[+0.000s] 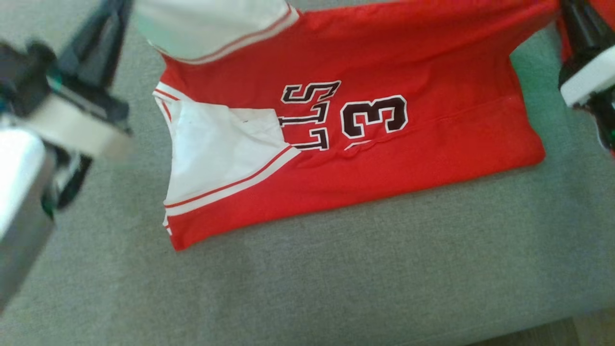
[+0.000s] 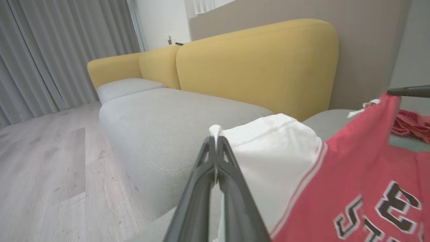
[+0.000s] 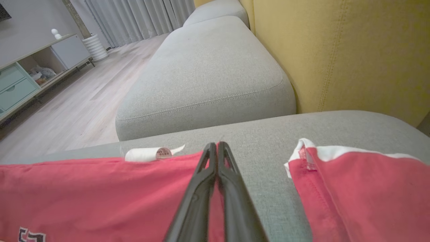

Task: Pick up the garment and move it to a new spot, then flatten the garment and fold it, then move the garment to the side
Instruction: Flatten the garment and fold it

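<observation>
The garment point(image 1: 384, 158) is a red jersey with white panels and dark lettering. Its near part lies flat on the grey sofa seat point(image 1: 336, 269), and its far edge is raised. In the left wrist view my left gripper point(image 2: 215, 138) is shut on a white corner of the garment point(image 2: 268, 154). My right gripper point(image 3: 217, 145) is shut on the garment's red edge point(image 3: 100, 195). In the head view the left fingers point(image 1: 103, 38) rise at the upper left and the right fingers point(image 1: 579, 29) at the upper right.
A yellow backrest point(image 2: 262, 64) stands behind the seat. A second grey cushion point(image 3: 208, 74) lies beyond it. Wood floor point(image 2: 40, 161), curtains point(image 2: 50, 50) and a sideboard point(image 3: 30, 74) surround the sofa. More red cloth with white trim point(image 3: 356, 191) lies right of my right fingers.
</observation>
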Robot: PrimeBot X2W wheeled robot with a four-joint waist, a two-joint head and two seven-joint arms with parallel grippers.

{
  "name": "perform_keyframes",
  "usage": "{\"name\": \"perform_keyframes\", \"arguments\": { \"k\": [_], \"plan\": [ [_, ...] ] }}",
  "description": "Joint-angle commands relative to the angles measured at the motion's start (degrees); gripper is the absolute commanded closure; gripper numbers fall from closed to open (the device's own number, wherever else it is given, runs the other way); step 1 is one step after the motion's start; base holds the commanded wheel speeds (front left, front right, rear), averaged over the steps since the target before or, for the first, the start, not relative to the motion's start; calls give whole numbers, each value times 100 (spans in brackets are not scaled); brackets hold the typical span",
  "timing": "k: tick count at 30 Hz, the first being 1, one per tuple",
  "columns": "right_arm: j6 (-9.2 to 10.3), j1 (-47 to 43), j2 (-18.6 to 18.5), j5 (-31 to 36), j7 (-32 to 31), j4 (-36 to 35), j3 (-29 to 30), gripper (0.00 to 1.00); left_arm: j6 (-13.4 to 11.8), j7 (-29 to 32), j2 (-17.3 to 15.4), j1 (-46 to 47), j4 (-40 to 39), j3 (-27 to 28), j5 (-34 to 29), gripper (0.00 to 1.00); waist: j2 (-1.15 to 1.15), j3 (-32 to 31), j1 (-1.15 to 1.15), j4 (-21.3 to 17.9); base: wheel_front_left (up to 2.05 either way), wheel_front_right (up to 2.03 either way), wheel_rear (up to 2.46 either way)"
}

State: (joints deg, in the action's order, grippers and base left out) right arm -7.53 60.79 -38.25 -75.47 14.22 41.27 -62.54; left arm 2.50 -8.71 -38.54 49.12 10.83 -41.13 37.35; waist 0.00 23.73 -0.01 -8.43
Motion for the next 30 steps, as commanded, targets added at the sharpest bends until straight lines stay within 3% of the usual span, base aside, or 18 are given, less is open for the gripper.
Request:
{"name": "perform_keyframes", "arguments": {
  "k": [1,7,11,28,29,30],
  "plan": [
    [4,-269,-219,63,76,-94,94,100,-115,-56,-369,-65,-316,290,8,100,0,-42,1,41,0,0,0],
    [4,-909,-390,288,77,-331,428,100,-661,-248,-684,-1211,-1256,115,-156,100,0,-140,1,198,0,0,0],
    [4,-1419,-519,481,77,-493,721,100,-940,-374,-692,-1804,-1554,-97,-331,100,0,-143,1,313,0,0,0],
    [4,-2570,-466,856,77,-754,1515,100,-1262,-606,-434,-2635,-1637,-83,-379,100,0,-129,1,311,0,0,0],
    [4,-2599,-449,878,77,-751,1546,99,-1270,-610,-410,-2672,-1632,-66,-381,100,0,-127,1,305,0,0,0],
    [4,-2628,-424,891,77,-735,1574,85,-1271,-614,-384,-2704,-1621,-58,-391,100,0,-125,1,301,0,0,0]
  ]
}}
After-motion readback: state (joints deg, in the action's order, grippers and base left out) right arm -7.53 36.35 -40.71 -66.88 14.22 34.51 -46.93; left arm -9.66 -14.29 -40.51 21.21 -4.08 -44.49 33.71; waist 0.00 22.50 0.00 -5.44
